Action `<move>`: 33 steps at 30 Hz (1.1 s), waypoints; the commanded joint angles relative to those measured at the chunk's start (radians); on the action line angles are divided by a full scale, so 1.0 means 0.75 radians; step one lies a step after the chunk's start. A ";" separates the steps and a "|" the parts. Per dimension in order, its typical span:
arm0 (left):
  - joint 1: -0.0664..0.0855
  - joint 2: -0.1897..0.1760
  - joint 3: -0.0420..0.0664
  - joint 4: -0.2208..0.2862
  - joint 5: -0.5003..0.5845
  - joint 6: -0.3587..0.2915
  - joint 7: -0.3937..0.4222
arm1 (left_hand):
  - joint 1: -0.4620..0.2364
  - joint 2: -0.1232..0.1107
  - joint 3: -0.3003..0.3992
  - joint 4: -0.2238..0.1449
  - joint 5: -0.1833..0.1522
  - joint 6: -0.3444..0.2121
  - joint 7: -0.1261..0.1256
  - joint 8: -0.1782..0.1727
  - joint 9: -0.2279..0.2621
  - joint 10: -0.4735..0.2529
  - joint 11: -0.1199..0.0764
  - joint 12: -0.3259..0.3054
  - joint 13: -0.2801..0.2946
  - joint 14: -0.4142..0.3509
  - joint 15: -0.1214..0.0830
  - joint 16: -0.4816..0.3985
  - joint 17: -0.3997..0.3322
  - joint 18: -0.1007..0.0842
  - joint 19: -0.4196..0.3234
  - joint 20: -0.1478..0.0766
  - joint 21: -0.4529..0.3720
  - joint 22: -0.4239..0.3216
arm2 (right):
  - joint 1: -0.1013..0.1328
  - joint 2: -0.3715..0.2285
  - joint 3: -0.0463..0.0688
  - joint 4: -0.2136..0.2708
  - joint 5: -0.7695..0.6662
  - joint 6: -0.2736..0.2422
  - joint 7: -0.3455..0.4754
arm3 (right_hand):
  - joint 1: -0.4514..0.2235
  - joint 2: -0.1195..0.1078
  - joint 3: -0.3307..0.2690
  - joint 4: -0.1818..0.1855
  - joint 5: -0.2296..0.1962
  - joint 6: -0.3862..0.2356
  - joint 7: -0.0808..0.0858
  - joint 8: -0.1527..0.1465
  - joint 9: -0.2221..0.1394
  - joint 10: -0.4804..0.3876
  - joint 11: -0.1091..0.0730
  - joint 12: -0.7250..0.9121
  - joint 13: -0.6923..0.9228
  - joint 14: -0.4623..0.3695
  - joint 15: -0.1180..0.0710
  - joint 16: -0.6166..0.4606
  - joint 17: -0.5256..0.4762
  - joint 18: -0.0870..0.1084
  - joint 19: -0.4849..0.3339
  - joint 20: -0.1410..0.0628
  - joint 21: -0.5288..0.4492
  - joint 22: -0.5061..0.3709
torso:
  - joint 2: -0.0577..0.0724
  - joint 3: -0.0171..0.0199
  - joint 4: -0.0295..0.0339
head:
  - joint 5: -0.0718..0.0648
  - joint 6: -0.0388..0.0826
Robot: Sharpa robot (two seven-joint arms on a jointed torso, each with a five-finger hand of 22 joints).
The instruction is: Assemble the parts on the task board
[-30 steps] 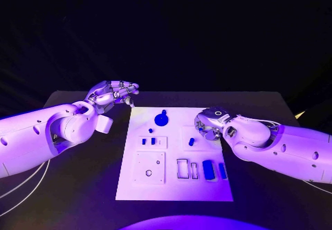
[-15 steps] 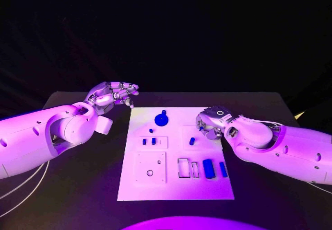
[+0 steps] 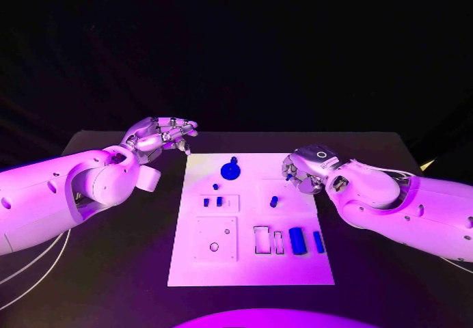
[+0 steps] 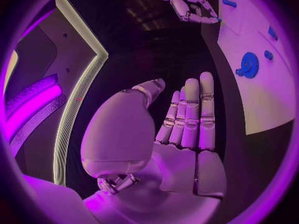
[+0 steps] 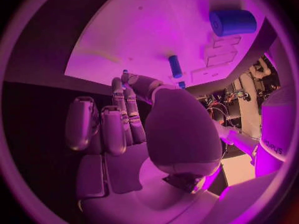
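Since the earlier frames the right robot hand has lifted up-frame off the small upright peg; its fingers look curled together with a small blue part between their tips, likely held. Nearest, at lower centre, two blue bars lie on the task board. Mid-board, the peg stands beside the right robot hand. Farther, the blue gear. Left robot hand hovers over the counter at upper left, fingers apart, empty. Judged step: just after a pick; next needs carrying the part to its place.
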 commanded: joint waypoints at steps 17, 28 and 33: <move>-0.001 0.019 0.001 -0.005 -0.005 0.003 0.004 | 0.009 0.002 -0.008 0.004 -0.002 -0.013 0.014 -0.003 -0.002 -0.015 0.002 0.005 -0.002 -0.010 -0.001 0.001 -0.002 0.007 0.014 0.001 -0.007 -0.002 | 0.006 0.046 0.004 0.219 0.119 -0.063 0.040 | 0.005 0.022 0.009 0.002 -0.007 0.008 0.006 0.006 0.004 0.057 -0.046 0.003 0.001 0.070 -0.006 0.004 -0.002 -0.024 0.004 -0.001 0.007 0.038 | 0.000 0.0002 0.0001 | 0.042 -0.004; -0.002 0.029 0.001 -0.004 -0.005 0.007 0.003 | 0.011 0.002 -0.009 0.004 -0.002 -0.014 0.014 -0.003 -0.002 -0.016 0.002 0.006 -0.003 -0.010 -0.001 0.002 -0.002 0.007 0.015 0.001 -0.009 -0.003 | -0.023 0.135 0.000 0.241 0.115 -0.006 0.044 | 0.004 0.023 0.010 0.001 -0.010 0.007 0.007 0.005 0.004 0.056 -0.046 0.001 0.002 0.069 -0.006 0.004 -0.003 -0.023 0.001 -0.001 0.002 0.034 | 0.000 -0.0028 0.0010 | 0.079 -0.020; -0.002 0.029 0.001 -0.003 -0.005 0.008 0.002 | 0.015 0.002 -0.011 0.003 -0.002 -0.017 0.015 -0.004 -0.002 -0.020 0.003 0.007 -0.003 -0.011 -0.001 0.002 -0.002 0.007 0.016 0.002 -0.011 -0.005 | -0.038 0.163 -0.004 0.233 0.114 0.013 0.046 | 0.003 0.024 0.011 0.001 -0.011 0.006 0.008 0.004 0.005 0.055 -0.045 0.000 0.002 0.069 -0.006 0.003 -0.004 -0.022 0.000 0.000 0.001 0.034 | 0.001 -0.0014 0.0014 | 0.098 -0.031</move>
